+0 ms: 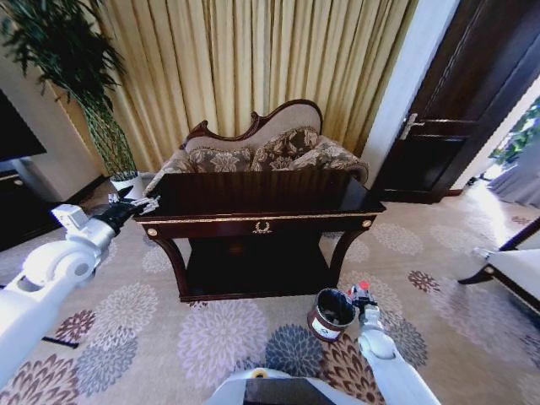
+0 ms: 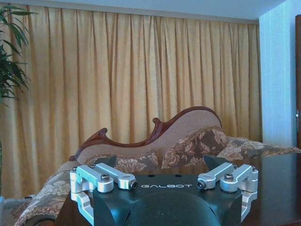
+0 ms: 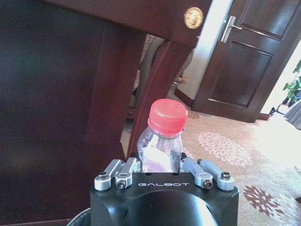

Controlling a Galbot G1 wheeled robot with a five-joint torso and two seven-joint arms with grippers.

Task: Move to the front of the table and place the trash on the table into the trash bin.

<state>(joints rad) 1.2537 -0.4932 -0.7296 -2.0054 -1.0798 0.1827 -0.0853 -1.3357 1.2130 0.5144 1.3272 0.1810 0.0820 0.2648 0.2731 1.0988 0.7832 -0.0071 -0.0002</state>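
Red-capped bottle (image 3: 160, 141) in opening right pincer (image 1: 364, 305) beside bin rim (image 1: 334, 306).

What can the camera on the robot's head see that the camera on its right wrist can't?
Only the head view: the whole table, the sofa and curtains behind it, the plant, the open-topped trash bin on the carpet, and the left gripper raised beside the table's left end.

Only the right wrist view: a close look at the table's leg and gold stud.

Both: the right gripper opening around the red-capped bottle beside the bin, the dark door, the flowered carpet.
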